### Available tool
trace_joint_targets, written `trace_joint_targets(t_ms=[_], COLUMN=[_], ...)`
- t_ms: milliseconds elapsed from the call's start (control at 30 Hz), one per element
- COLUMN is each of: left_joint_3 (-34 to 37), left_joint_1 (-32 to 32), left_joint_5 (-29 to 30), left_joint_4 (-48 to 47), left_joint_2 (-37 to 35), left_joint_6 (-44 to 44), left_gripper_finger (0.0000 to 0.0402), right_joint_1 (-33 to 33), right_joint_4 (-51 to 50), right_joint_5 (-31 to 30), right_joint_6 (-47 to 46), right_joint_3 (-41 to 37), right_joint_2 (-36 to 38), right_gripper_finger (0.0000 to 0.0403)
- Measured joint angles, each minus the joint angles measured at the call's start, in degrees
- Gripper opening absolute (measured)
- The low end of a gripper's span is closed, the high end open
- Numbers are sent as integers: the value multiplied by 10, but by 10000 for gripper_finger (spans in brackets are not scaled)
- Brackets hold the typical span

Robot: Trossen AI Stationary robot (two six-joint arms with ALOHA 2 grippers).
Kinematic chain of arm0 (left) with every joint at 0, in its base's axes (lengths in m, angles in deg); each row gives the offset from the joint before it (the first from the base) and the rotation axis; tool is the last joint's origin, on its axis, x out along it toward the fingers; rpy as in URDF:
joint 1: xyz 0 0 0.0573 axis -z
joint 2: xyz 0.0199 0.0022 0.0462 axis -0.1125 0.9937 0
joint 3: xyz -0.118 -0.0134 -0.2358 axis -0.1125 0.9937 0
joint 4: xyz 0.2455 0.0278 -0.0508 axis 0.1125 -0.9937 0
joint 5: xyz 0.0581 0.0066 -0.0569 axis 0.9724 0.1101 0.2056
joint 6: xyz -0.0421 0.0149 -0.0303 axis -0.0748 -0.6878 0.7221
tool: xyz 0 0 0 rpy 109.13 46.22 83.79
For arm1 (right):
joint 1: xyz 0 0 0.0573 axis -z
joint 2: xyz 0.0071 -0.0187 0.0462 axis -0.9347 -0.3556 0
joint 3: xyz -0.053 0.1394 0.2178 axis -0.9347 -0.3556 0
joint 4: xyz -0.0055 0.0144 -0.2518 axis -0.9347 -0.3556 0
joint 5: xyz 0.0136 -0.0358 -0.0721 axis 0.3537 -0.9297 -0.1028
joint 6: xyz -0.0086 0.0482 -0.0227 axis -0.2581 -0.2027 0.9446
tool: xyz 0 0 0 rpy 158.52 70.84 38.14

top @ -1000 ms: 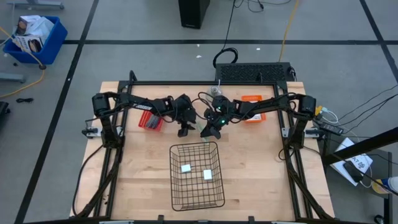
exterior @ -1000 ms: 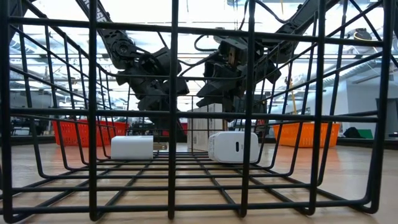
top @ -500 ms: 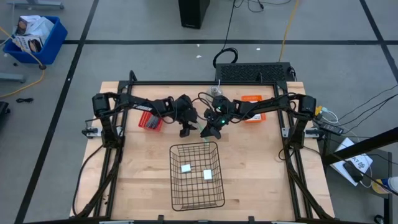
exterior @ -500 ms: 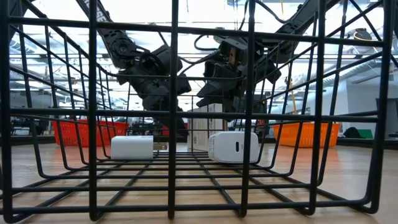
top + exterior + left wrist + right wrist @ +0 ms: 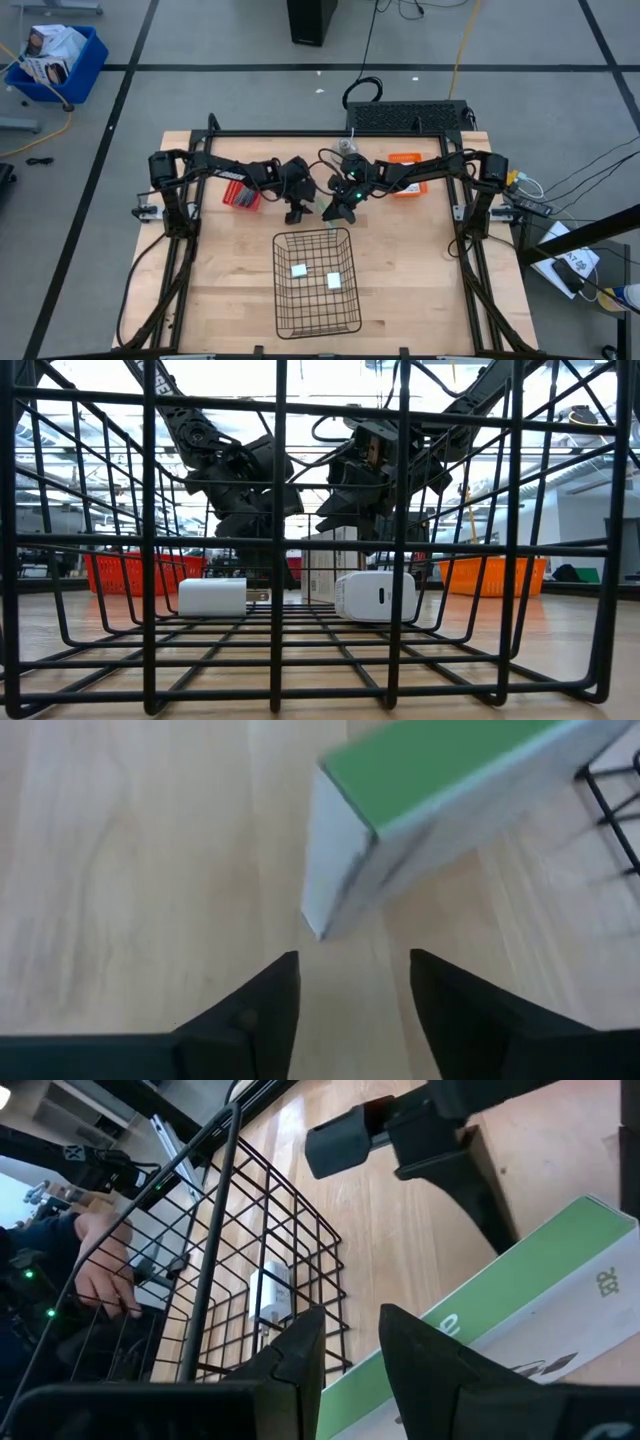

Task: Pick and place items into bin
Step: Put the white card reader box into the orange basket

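Observation:
A flat white card packet with a green side [image 5: 430,800] stands just beyond the wire bin's far rim, between my two grippers [image 5: 324,205] [image 5: 330,565]. My left gripper [image 5: 350,975] is open and hovers just short of the packet's lower corner without touching it [image 5: 296,214]. My right gripper [image 5: 350,1340] [image 5: 334,212] sits at the packet's other end, its fingers nearly together. Two small white blocks [image 5: 299,269] [image 5: 334,281] lie on the floor of the bin [image 5: 277,300]. No grey-blue tool shows. My right gripper has the card packet's near end [image 5: 440,1330] far back between its fingers, coming from above at a slant. Its own fingers [image 5: 410,1355] hide the place of contact. The packet stands tilted, its lower end at the table [image 5: 330,598].
A red tray [image 5: 241,190] sits behind the left arm and an orange one [image 5: 408,185] behind the right. A black unit [image 5: 410,115] stands at the far edge. A person's hand [image 5: 100,1270] shows beyond the table. Bare wood flanks the bin.
My left gripper has shifted slightly toward the packet and back again, staying open just beside it. The packet and my right gripper have stayed where they were.

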State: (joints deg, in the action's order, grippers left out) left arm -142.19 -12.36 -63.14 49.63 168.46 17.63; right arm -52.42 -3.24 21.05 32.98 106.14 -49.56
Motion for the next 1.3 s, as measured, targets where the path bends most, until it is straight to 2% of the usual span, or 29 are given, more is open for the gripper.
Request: trace_joint_targets(t_ms=[133, 300, 567, 733, 1033, 1133, 1300], left_joint_3=[0, 0, 0, 0, 0, 0, 0], left_joint_1=[0, 3, 6, 13, 28, 30, 31], left_joint_5=[1, 40, 35, -18, -31, -30, -28], left_joint_4=[-8, 23, 60, 71, 69, 69, 71], left_joint_2=[0, 0, 0, 0, 0, 0, 0], left_joint_6=[9, 11, -31, -34, -36, -34, -34], left_gripper_finger=[226, 267, 291, 283, 263, 240, 179], right_joint_1=[0, 0, 0, 0, 0, 0, -1], right_joint_4=[0, 0, 0, 0, 0, 0, 1], right_joint_5=[0, 0, 10, 14, 16, 17, 17], right_joint_6=[0, 0, 2, 8, 11, 11, 10], right_joint_3=[0, 0, 0, 0, 0, 0, 0], right_joint_2=[0, 0, 0, 0, 0, 0, 0], right_gripper_finger=[98, 98, 98, 98, 98, 98, 98])
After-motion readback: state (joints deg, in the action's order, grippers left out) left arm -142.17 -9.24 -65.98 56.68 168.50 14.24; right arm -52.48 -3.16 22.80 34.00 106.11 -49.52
